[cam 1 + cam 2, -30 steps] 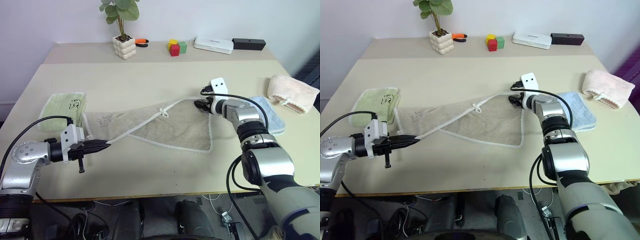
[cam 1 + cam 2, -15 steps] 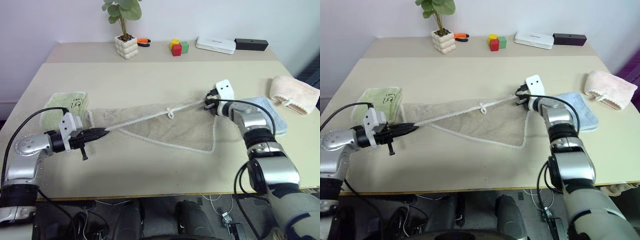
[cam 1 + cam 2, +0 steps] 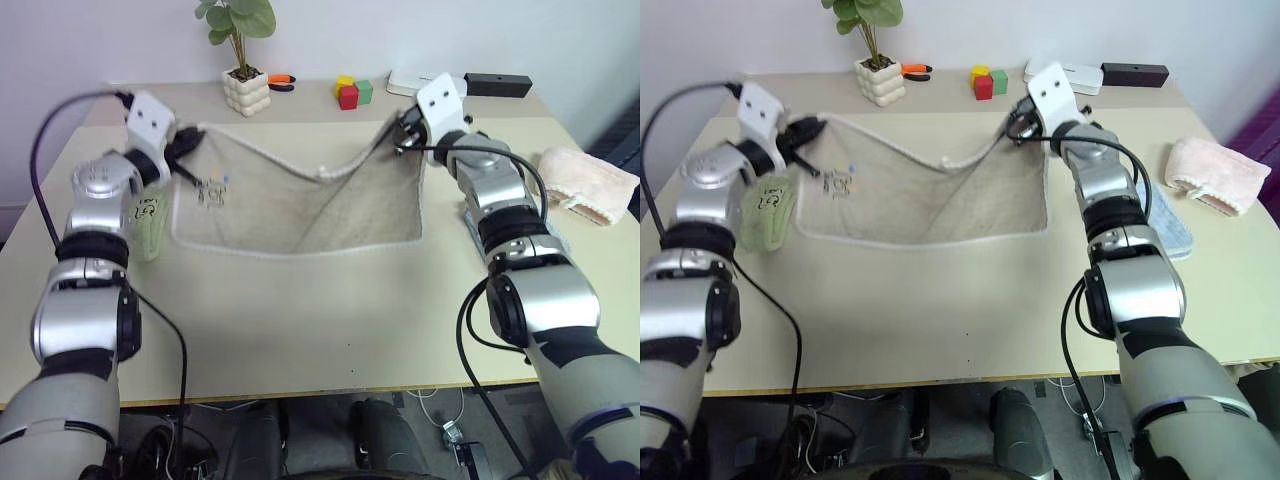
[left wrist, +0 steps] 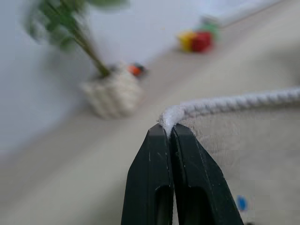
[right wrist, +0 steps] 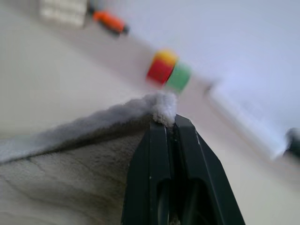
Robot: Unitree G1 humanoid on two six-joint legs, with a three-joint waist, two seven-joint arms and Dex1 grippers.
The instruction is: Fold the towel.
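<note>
The beige-grey towel (image 3: 300, 205) with white corded trim hangs lifted above the table, stretched between both grippers, its lower edge draped on the tabletop. My left gripper (image 3: 186, 140) is shut on the towel's left top corner; in the left wrist view its black fingers (image 4: 154, 159) pinch the white cord (image 4: 225, 105). My right gripper (image 3: 404, 135) is shut on the right top corner, and in the right wrist view the fingers (image 5: 187, 154) clamp the fuzzy towel edge (image 5: 161, 105). The top edge sags in the middle, where the small white loop (image 3: 322, 172) sits.
A light green cloth (image 3: 147, 225) lies at the left under my left arm. A light blue cloth (image 3: 1168, 225) and a pink rolled towel (image 3: 585, 183) lie at the right. At the back stand a potted plant (image 3: 247, 88), coloured blocks (image 3: 352, 93), a white box (image 3: 1090, 74) and a black box (image 3: 497, 84).
Both grippers have risen and moved toward the back of the table, lifting the towel's two corners off the tabletop. The right gripper has shut on its corner. The towel now hangs spread between them.
</note>
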